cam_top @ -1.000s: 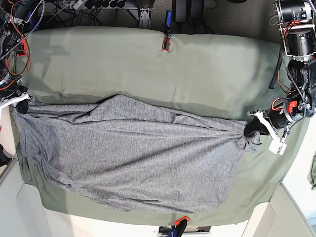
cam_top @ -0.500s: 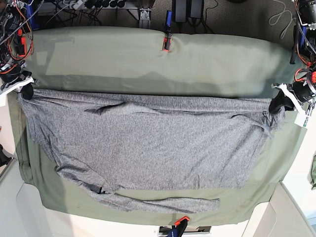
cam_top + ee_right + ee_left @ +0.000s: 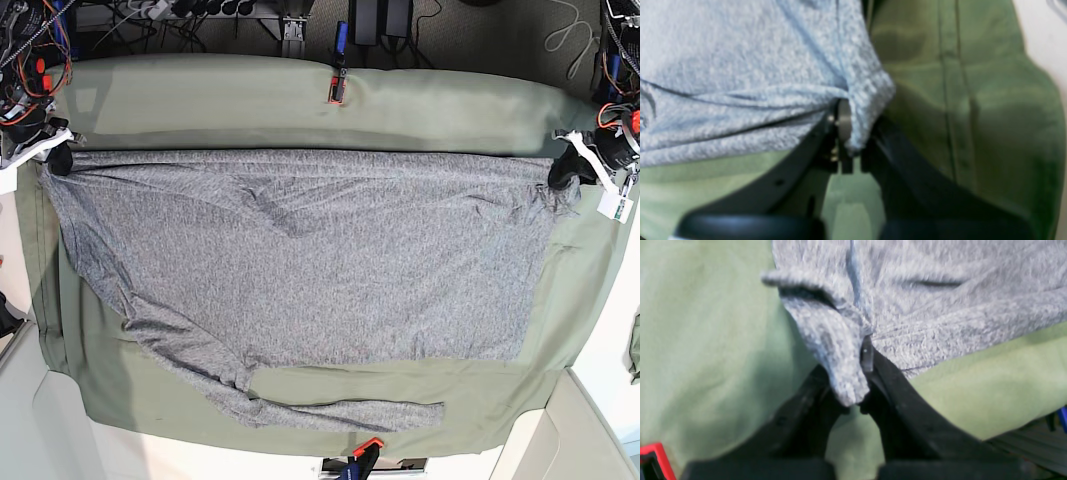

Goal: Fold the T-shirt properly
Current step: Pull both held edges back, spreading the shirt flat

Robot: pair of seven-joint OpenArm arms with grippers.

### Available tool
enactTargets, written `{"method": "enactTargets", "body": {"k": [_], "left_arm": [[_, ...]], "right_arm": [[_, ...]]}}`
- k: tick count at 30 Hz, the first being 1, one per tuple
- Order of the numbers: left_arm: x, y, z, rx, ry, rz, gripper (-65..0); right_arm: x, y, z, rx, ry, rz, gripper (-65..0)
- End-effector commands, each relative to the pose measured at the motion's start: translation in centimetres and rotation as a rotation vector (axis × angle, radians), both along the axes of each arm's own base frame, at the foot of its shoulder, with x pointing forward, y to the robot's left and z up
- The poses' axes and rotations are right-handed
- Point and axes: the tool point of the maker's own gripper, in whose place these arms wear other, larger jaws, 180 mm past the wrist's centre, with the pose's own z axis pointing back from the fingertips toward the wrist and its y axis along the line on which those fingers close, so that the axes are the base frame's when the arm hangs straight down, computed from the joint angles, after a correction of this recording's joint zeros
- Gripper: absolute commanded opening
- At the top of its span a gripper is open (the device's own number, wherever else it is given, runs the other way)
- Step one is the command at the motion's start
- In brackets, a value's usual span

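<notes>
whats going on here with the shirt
A two-armed robot is spreading a grey T-shirt over the green table cloth. The left gripper and right gripper are each shut on a corner of one edge, holding it stretched out between them. The shirt lies mostly flat, one sleeve trailing at the near side. No fold is made yet.

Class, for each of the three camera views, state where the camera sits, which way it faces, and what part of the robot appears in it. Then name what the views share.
Base: mounted overhead, looking down on the T-shirt spread over the olive-green table cloth; left gripper and right gripper show at the edges.
Left wrist: on the left arm, facing along the left gripper, shut on a T-shirt corner.
Right wrist: on the right arm, facing along the right gripper, shut on the T-shirt.
Shared: all show shirt and cloth.
</notes>
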Motion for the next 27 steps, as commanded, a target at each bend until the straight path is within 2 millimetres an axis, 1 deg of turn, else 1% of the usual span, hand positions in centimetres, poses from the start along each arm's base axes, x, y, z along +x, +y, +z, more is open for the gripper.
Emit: {"method": "enactTargets", "body": {"k": [1,5,6,7,12,19,22,25,27], "left_arm": [[1.1,0.9,1.7,0.024,-0.056,0.008,-65.0],[1.0,0.8,1.6,0.022,-0.053,0.009,-65.0],[1.0,0.8,1.6,0.022,-0.051,0.009,-65.0],[1.0,0.8,1.6,0.021,-0.051,0.009,-65.0],[0.7,0.8,1.4,0.023,-0.033,0.007,-65.0],[-0.3,0.9,0.6,0.024,0.002,0.006,-65.0],[-0.6,0.9,0.4,0.025,0.010,0.007,-65.0],[-1.0,1.6,0.6,0.028,0.008,0.027,-65.0],[-1.6,2.4,0.9,0.034,0.005,0.053,-65.0]], "right_arm": [[0.2,-0.7,0.8,-0.032,-0.008,0.005,-65.0],[0.2,-0.7,0.8,-0.029,-0.010,0.004,-64.2],[0.2,-0.6,0.8,-0.026,-0.012,0.004,-60.5],[0.3,-0.6,0.9,-0.022,-0.014,0.004,-58.2],[0.2,-0.5,0.8,-0.014,-0.012,0.005,-58.2],[-0.8,-0.3,0.3,-0.010,0.019,0.011,-58.2],[-0.9,-0.2,0.3,-0.012,0.025,0.016,-60.4],[-1.1,-0.1,0.4,-0.016,0.041,0.025,-60.4],[-1.4,0.0,0.5,-0.022,0.042,0.030,-60.4]]}}
